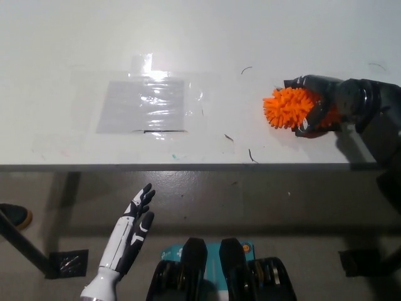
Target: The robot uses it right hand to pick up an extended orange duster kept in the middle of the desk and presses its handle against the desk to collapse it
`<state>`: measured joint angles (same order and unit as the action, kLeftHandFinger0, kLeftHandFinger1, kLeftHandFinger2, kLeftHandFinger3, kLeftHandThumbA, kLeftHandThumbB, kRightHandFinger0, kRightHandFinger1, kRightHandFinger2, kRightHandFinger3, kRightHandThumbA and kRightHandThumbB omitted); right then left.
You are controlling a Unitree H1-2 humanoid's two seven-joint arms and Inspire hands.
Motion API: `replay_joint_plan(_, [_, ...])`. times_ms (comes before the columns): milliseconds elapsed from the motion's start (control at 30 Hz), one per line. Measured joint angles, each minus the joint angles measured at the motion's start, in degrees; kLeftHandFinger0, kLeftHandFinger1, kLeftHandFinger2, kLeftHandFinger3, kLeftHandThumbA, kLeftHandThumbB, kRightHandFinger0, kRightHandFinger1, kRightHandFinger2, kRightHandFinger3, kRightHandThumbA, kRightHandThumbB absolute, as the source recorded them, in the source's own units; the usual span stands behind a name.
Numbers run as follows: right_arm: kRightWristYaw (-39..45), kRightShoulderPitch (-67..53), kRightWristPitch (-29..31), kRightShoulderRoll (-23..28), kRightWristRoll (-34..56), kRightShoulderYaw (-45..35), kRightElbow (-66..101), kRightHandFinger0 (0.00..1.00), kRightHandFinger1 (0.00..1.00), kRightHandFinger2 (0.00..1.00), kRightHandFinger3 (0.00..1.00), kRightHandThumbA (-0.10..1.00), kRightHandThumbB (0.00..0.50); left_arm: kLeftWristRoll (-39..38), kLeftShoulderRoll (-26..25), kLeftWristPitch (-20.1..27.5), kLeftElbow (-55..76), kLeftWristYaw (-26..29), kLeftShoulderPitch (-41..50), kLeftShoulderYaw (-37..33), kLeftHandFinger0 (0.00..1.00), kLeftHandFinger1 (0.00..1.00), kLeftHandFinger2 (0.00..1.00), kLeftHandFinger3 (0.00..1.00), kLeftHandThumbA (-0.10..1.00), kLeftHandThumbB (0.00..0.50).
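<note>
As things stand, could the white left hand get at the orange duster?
Probably not. The left hand hangs open below the desk edge on the far side from the orange duster, which the open right hand already straddles.
</note>
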<state>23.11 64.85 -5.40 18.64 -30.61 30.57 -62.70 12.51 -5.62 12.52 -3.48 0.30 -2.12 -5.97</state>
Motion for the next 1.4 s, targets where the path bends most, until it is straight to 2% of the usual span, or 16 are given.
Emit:
replay_joint_plan(33, [-0.3,0.04,0.34,0.0,0.01,-0.04,-0.48,1.0,1.0,1.0,1.0,1.0,0.363,0.04,0.0,0.0,0.01,0.0,0.0,-0.01,1.0,1.0,1.0,1.0,1.0,0.134])
replay_joint_plan(67, [-0.78,0.07,0.79,0.0,0.02,-0.1,-0.89,1.0,1.0,1.0,1.0,0.93,0.317,0.07,0.0,0.0,0.03,0.0,0.0,-0.01,1.0,1.0,1.0,1.0,1.0,0.116])
replay_joint_plan(100, [-1.34,0.1,1.33,-0.03,0.06,-0.3,-1.41,0.98,1.0,0.98,0.98,0.69,0.252,0.16,0.0,0.0,0.03,0.0,0.0,-0.01,1.0,1.0,1.0,1.0,1.0,0.111])
replay_joint_plan(133, [-2.0,0.12,1.98,-0.06,0.11,-0.6,-2.04,0.53,0.63,0.69,0.69,0.38,0.227,0.26,-0.01,0.0,0.03,0.0,0.0,-0.01,1.0,1.0,1.0,1.0,1.0,0.115])
replay_joint_plan(167, [-2.94,0.12,2.67,-0.1,0.22,-1.07,-2.66,0.2,0.35,0.48,0.51,0.0,0.216,0.38,-0.01,0.0,0.03,0.01,0.0,0.0,1.0,1.0,1.0,1.0,1.0,0.122])
replay_joint_plan(200, [-3.98,0.1,3.69,-0.22,0.4,-1.82,-3.6,0.02,0.3,0.57,0.54,-0.1,0.178,0.46,-0.01,0.0,0.03,0.0,0.0,0.01,1.0,1.0,1.0,1.0,1.0,0.129])
replay_joint_plan(233, [-4.67,0.02,4.44,-0.28,0.46,-2.09,-4.05,0.0,0.38,0.73,0.68,-0.1,0.157,0.52,-0.01,-0.02,0.02,0.0,0.0,0.02,1.0,1.0,1.0,1.0,1.0,0.129])
replay_joint_plan(267, [-5.52,-0.17,4.94,-0.31,0.44,-2.14,-4.12,0.0,0.45,0.73,0.76,-0.1,0.138,0.58,0.0,-0.05,0.02,0.0,-0.01,0.0,1.0,1.0,1.0,1.0,1.0,0.127])
replay_joint_plan(333, [-7.83,-0.41,5.97,-0.34,0.4,-2.34,-4.26,0.1,0.55,0.82,0.84,-0.1,0.124,0.67,0.04,-0.06,0.0,0.0,-0.03,0.0,1.0,1.0,1.0,1.0,1.0,0.122])
replay_joint_plan(433, [-10.6,-0.72,7.6,-0.45,0.48,-3.16,-4.67,0.16,0.59,0.87,0.92,-0.1,0.11,0.71,0.02,-0.07,0.0,0.0,-0.03,0.01,1.0,1.0,1.0,1.0,1.0,0.107])
replay_joint_plan(833, [-20.34,-1.84,15.57,-0.64,1.31,-7.73,-6.76,0.2,0.62,0.89,0.95,-0.1,0.105,0.71,0.02,-0.09,0.12,-0.01,-0.38,0.02,1.0,1.0,1.0,1.0,1.0,0.123])
replay_joint_plan(867, [-21.09,-1.84,16.31,-0.64,1.4,-8.14,-7.2,0.22,0.64,0.92,0.98,-0.1,0.095,0.7,0.01,-0.11,0.13,-0.01,-0.47,0.04,1.0,1.0,1.0,1.0,1.0,0.141])
replay_joint_plan(1133, [-23.48,-1.84,18.9,-0.59,1.73,-9.84,-8.84,0.13,0.6,0.88,0.93,-0.1,0.088,0.64,0.01,-0.3,0.14,0.0,-0.61,0.24,1.0,1.0,1.0,1.0,1.0,0.156])
replay_joint_plan(1267, [-25.12,-1.84,20.25,-0.59,1.84,-10.99,-8.69,0.08,0.55,0.84,0.9,-0.1,0.08,0.63,0.02,-0.32,0.15,0.0,-0.58,0.29,1.0,1.0,1.0,1.0,1.0,0.159])
replay_joint_plan(1333, [-25.75,-1.84,20.71,-0.6,1.94,-11.33,-8.62,0.0,0.43,0.77,0.88,-0.1,0.092,0.62,0.03,-0.33,0.16,0.0,-0.56,0.3,1.0,1.0,1.0,1.0,1.0,0.145])
replay_joint_plan(1400, [-26.43,-1.9,21.04,-0.59,2.22,-12.02,-7.7,0.01,0.46,0.8,0.87,-0.1,0.109,0.53,0.02,-0.32,0.16,-0.01,-0.52,0.31,1.0,1.0,1.0,1.0,1.0,0.149])
